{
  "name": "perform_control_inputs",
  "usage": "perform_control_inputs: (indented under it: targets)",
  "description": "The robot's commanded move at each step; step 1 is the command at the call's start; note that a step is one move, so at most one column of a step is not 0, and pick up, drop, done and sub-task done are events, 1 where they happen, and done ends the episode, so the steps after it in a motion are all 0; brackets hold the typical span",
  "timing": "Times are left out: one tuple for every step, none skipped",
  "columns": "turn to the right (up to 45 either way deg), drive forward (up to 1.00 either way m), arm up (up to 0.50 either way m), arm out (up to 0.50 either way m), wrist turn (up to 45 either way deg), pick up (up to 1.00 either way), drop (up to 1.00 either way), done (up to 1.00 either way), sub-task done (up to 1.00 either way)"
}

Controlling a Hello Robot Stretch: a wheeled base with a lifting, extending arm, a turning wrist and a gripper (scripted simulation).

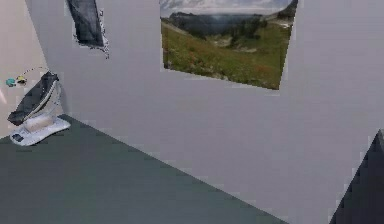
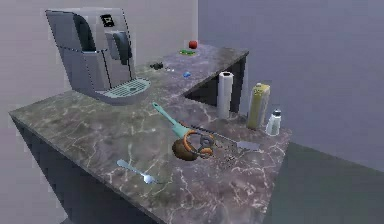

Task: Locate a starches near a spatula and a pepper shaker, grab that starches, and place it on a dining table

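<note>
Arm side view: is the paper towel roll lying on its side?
No, the paper towel roll stands upright on the marble counter, just left of the yellowish bottle.

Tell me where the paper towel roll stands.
The paper towel roll stands upright on the dark marble counter, right of centre in the arm side view, just left of a tall yellowish bottle.

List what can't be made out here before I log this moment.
Arm side view: brown round thing on the counter, too small to name.
Arm side view: red thing at the counter's far end, too small to name.
Forward view: dark shape, cut off by the right edge.
Forward view: landscape picture, top cut by the upper edge.
</note>
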Motion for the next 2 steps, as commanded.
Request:
perform_control_inputs:
  targets:
    - [0.0, 0.00, 0.50, 0.00, 0.0, 0.00, 0.00, 0.00, 0.00]
    - [0.0, 0.00, 0.38, 0.00, 0.0, 0.00, 0.00, 0.00, 0.00]
